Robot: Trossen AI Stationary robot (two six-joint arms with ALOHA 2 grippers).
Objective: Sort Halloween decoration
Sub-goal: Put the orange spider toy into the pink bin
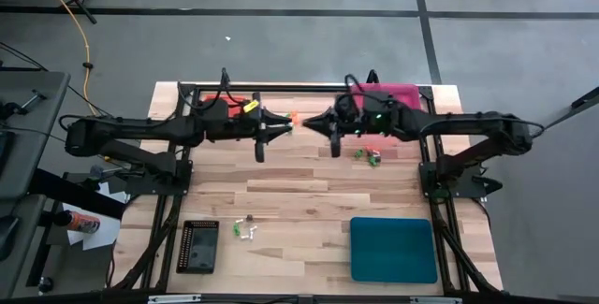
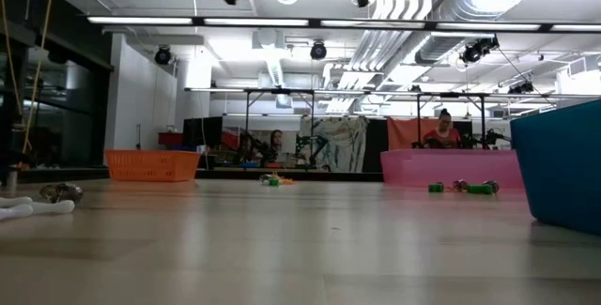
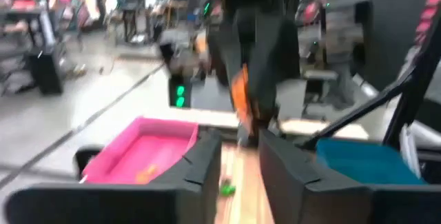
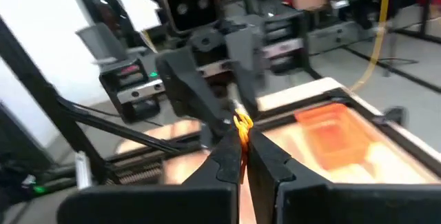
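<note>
Both arms are raised over the table's far middle, their grippers tip to tip. My right gripper (image 1: 307, 123) (image 4: 242, 141) is shut on a small orange trinket (image 1: 294, 117) (image 4: 241, 123). My left gripper (image 1: 284, 124) (image 3: 240, 145) faces it, open, with its fingers on either side of the trinket (image 3: 239, 96). Other trinkets lie on the wood: green ones (image 1: 367, 154) (image 2: 460, 188) near the pink tray, and white and green ones (image 1: 245, 227) near the black tray. My right gripper pinches the orange trinket's lower part (image 4: 242, 133) between its two fingertips. The fingers come level from the table's right side. The trinket sticks out past the tips, lifted clear, high over the table. My left gripper: I cannot tell whether its fingers (image 4: 219, 114) touch the trinket.
An orange tray (image 1: 234, 103) (image 2: 150, 164) sits at the far left and a pink tray (image 1: 388, 94) (image 2: 451, 167) at the far right. A teal tray (image 1: 393, 248) (image 2: 559, 169) and a black tray (image 1: 198, 245) stand near the front edge. People show in the room beyond.
</note>
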